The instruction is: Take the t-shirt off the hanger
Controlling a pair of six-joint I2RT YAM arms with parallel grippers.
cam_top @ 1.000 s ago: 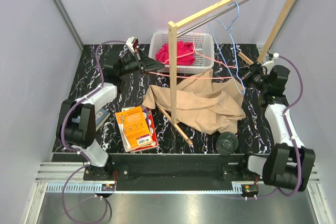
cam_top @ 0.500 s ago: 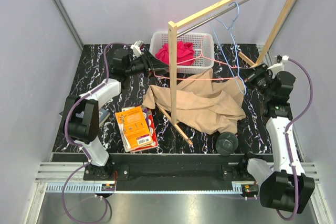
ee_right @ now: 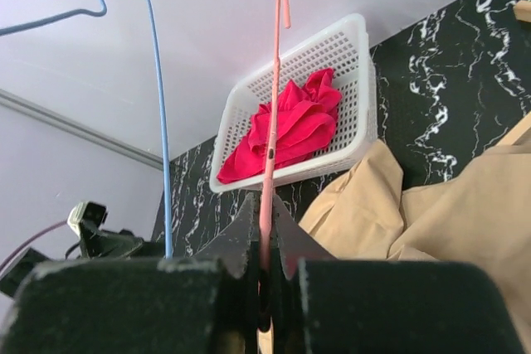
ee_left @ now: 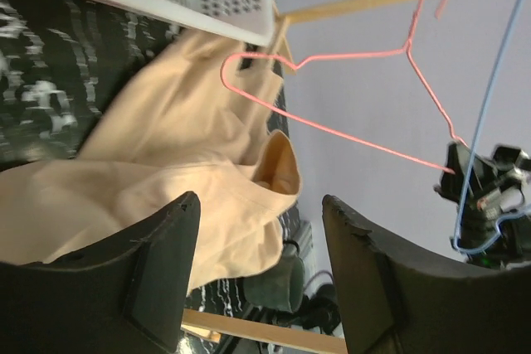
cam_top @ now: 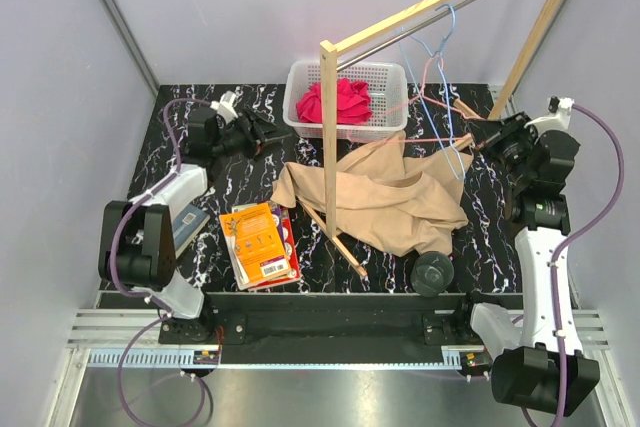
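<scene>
The tan t-shirt [cam_top: 385, 197] lies crumpled on the black marbled table, off the hanger. The pink wire hanger [cam_top: 425, 107] hangs bare in the air above it. My right gripper [cam_top: 492, 137] is shut on the hanger's right corner. In the right wrist view the pink hanger [ee_right: 272, 122] runs up from between the closed fingers of the right gripper [ee_right: 264, 230]. My left gripper [cam_top: 268, 132] stands open left of the basket, holding nothing. In the left wrist view the left gripper [ee_left: 261, 271] frames the t-shirt [ee_left: 166, 147], with the hanger [ee_left: 357, 55] beyond.
A white basket [cam_top: 300, 82] with a red cloth [cam_top: 340, 99] sits at the back. A wooden rack post [cam_top: 328, 137] rises mid-table, with a rail holding a blue hanger [cam_top: 447, 52]. An orange book [cam_top: 262, 242] and a black round object [cam_top: 433, 272] lie near the front.
My left gripper let go of the hanger, opened and drew back to the left. My right gripper closed fully on the hanger and carried it up and to the right, clear of the t-shirt.
</scene>
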